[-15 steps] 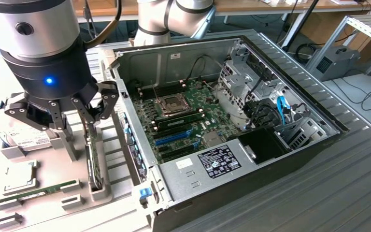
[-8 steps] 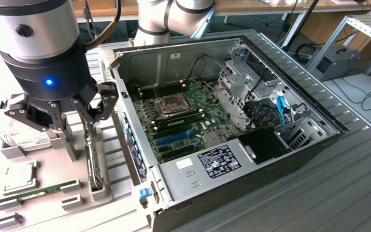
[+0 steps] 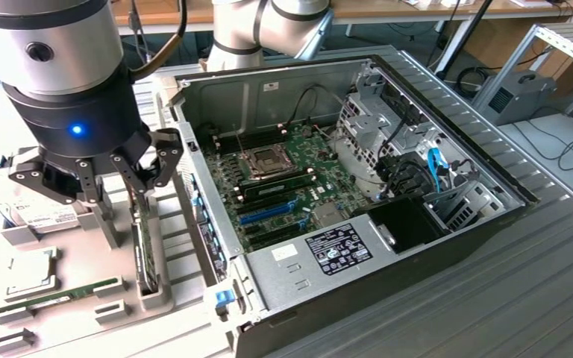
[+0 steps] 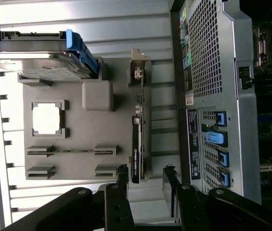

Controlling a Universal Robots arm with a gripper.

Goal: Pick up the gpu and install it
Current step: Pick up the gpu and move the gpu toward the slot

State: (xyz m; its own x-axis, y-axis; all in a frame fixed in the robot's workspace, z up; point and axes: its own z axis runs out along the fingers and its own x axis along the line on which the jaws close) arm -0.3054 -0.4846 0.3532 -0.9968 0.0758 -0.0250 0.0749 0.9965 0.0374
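In the grey tray (image 4: 80,132) — the gpu (image 4: 136,147), upright on edge.

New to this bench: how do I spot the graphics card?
Beside the computer case, on the exterior view's left, lies a grey tray. The graphics card stands on edge along the tray's side nearest the case: thin and dark, unlike the silver hard drive and green memory stick.

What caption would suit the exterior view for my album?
Open fingers poised above the gpu standing on edge in a gray tray, beside an opened computer case.
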